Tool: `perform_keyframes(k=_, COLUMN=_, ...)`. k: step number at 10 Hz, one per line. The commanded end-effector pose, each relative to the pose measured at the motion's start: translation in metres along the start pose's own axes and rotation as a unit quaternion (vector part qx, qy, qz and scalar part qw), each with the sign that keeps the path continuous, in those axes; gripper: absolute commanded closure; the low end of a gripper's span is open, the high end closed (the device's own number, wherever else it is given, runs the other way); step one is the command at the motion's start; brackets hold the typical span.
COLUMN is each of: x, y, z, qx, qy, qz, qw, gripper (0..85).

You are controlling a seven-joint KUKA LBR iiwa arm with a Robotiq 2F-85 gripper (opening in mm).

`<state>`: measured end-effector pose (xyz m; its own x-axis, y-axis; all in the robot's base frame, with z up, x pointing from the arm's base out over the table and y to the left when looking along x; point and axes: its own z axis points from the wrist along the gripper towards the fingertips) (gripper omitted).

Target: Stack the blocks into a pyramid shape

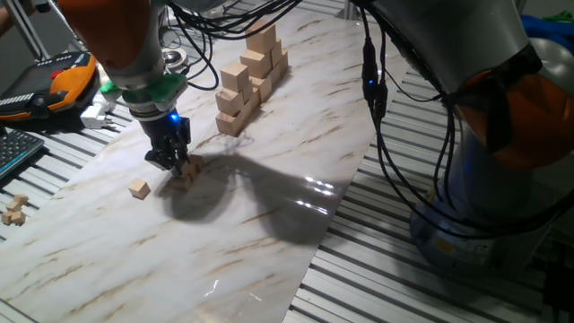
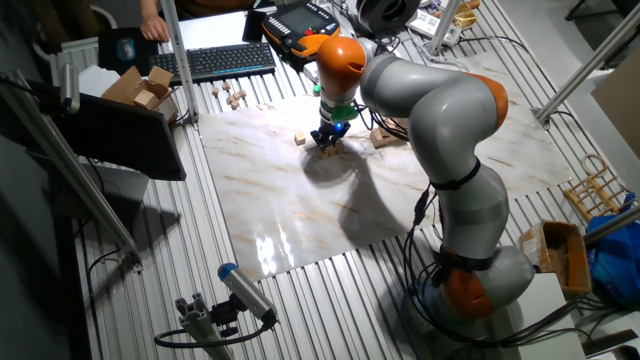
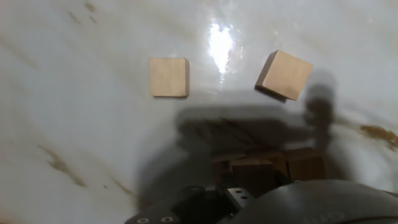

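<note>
Hand view shows two loose small light-wood cubes (image 3: 168, 77) at frame top while the pincer (image 1: 169, 162), grip unclear, places one onto the shadowed pile (image 3: 267, 167) below.

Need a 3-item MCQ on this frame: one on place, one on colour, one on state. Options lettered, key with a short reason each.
1. Where is the gripper?
A. low over the small block pile
B. above the tall stack of bigger cubes
C. off the marble board

2. What colour is the light on the gripper body?
A. red
B. blue
C. yellow

3. How does the lone block left of the pile lie?
A. held in the fingers
B. stacked on another
C. flat on the board, apart

Key: 1 A, fingers are down at the pile; 2 B, blue glow shows above the fingers; 3 C, bare marble surrounds it.
</note>
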<state>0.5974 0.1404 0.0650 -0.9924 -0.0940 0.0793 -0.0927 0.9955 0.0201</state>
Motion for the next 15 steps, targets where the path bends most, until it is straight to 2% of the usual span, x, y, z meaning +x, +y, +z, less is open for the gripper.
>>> perform_keyframes(k=1, x=0.000, y=0.000, z=0.000, qx=0.000, qy=0.000, qz=0.001, qw=1.0000, gripper=34.0)
perform_keyframes(k=4, x=0.001, y=0.001, z=-0.002, qx=-0.006, qy=0.000, qz=0.002, qw=1.0000, gripper=34.0)
perform_keyframes(k=7, x=0.004, y=0.011, z=-0.019, qx=-0.004, qy=0.001, qz=0.020, qw=0.9998, gripper=34.0)
perform_keyframes(k=8, x=0.004, y=0.016, z=-0.026, qx=-0.016, qy=0.001, qz=0.030, qw=0.9994, gripper=34.0)
perform_keyframes(k=10, x=0.001, y=0.031, z=-0.035, qx=-0.014, qy=-0.010, qz=0.047, qw=0.9987, gripper=34.0)
perform_keyframes(k=11, x=-0.001, y=0.039, z=-0.038, qx=-0.013, qy=-0.019, qz=0.055, qw=0.9982, gripper=17.0)
perform_keyframes(k=12, x=-0.004, y=0.042, z=-0.036, qx=-0.018, qy=-0.034, qz=0.056, qw=0.9977, gripper=17.0)
perform_keyframes(k=13, x=-0.009, y=0.041, z=-0.031, qx=-0.028, qy=-0.038, qz=0.054, qw=0.9974, gripper=17.0)
perform_keyframes(k=14, x=-0.012, y=0.039, z=-0.027, qx=-0.031, qy=-0.037, qz=0.052, qw=0.9975, gripper=17.0)
perform_keyframes(k=15, x=-0.009, y=0.039, z=-0.031, qx=-0.028, qy=-0.032, qz=0.059, qw=0.9974, gripper=17.0)
